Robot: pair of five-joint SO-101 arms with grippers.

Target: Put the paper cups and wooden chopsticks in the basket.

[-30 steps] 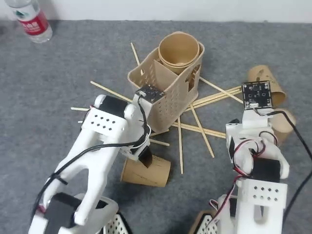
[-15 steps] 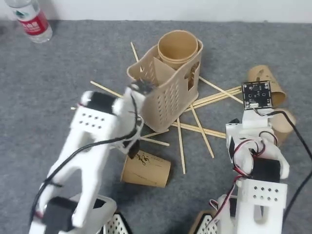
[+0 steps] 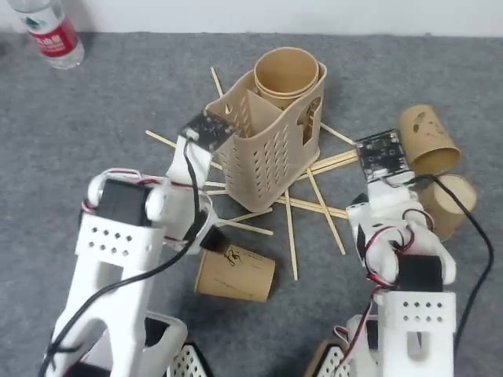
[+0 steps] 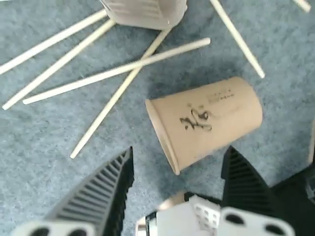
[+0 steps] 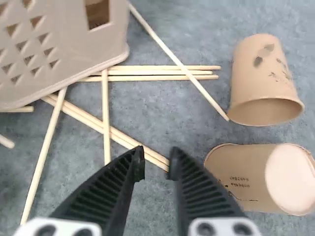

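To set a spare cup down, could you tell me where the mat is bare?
Bare: the mat between bottle and basket, and the far right corner. Crowded: chopsticks ring the basket; cups lie at its right and front.

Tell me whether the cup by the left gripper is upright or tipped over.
Tipped over: the cup lies on its side, mouth facing sideways.
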